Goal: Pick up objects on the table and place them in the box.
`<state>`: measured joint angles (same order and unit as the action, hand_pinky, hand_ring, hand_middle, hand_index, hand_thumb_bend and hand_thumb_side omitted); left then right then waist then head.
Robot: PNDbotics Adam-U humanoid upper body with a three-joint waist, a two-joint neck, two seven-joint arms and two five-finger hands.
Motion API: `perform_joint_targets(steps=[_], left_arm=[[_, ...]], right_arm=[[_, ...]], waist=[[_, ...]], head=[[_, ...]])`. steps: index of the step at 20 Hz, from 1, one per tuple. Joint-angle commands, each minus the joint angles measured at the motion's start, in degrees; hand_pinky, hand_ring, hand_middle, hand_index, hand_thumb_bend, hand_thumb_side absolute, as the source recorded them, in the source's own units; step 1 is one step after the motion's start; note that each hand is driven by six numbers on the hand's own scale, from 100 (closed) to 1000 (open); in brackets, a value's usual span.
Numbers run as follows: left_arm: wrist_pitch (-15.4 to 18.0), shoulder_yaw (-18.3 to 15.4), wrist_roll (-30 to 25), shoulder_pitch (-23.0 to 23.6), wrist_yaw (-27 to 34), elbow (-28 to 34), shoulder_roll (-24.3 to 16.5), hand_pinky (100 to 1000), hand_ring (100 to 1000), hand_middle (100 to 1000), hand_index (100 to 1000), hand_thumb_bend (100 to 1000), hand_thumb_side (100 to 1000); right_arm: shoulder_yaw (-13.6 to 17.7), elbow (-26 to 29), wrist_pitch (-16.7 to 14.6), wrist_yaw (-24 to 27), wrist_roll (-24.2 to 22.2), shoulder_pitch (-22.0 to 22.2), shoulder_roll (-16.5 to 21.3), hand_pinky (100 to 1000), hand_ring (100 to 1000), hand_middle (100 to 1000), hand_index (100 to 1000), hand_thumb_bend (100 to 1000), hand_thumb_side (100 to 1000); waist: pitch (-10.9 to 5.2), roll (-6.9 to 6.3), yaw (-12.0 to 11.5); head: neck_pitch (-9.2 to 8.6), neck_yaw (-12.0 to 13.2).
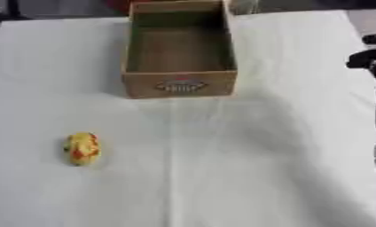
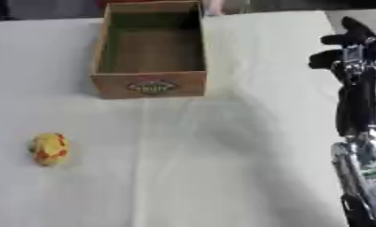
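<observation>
White cloth covers the table [image 1: 245, 177], with wide bare room across its middle. An open cardboard box [image 1: 179, 84] stands near the far edge. One small yellow and red object [image 1: 82, 148] lies alone at the near left. The right hand [image 2: 348, 48] hovers at the right edge, its fingers open.

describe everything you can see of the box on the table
The box is an open-topped rectangular one that looks like brown cardboard or thin wood, with nothing visible inside. Its near wall bears an oval label whose print cannot be read. It stands upright on the white-covered table, at the far middle, its labelled side facing the robot. No hand and no other object touches it.
</observation>
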<state>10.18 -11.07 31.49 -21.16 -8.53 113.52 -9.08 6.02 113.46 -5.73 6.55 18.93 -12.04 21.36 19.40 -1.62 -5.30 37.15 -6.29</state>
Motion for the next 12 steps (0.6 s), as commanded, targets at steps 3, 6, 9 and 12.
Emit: perform_joint_targets(steps=[3, 6, 9, 12], left_arm=[[0.0, -0.1, 0.2, -0.2, -0.1, 1.1, -1.4, 336, 454, 475, 631, 100, 810], [-0.2, 0.0, 0.2, -0.3, -0.3, 1.1, -1.6, 336, 455, 477, 633, 100, 806], [-0.6, -0.3, 0.1, -1.1, -3.4, 1.1, -3.4, 337, 458, 482, 641, 100, 792], [-2.5, -0.2, -0.4, -3.0, -11.9, 1.1, -6.6, 338, 462, 489, 653, 100, 760]], right_arm=[[0.6, 1.1, 0.0, -0.3, -0.2, -0.4, 0.4, 550, 545, 620, 862, 100, 751], [0.6, 1.1, 0.1, -0.3, -0.3, -0.3, 0.4, 551, 545, 619, 861, 100, 750], [0.6, 1.1, 0.2, -0.3, -0.3, -0.2, 0.4, 551, 545, 620, 861, 100, 749], [0.6, 1.1, 0.3, -0.2, -0.3, 0.0, 0.4, 552, 546, 620, 861, 100, 749]], waist=[[-1.36, 0.07, 0.0], [-1.48, 0.01, 0.0], [-1.72, -0.05, -0.1], [-2.0, -0.11, -0.2]], head=[[-0.7, 1.2], [-0.71, 1.5], [-0.45, 1.5], [-0.3, 1.7]])
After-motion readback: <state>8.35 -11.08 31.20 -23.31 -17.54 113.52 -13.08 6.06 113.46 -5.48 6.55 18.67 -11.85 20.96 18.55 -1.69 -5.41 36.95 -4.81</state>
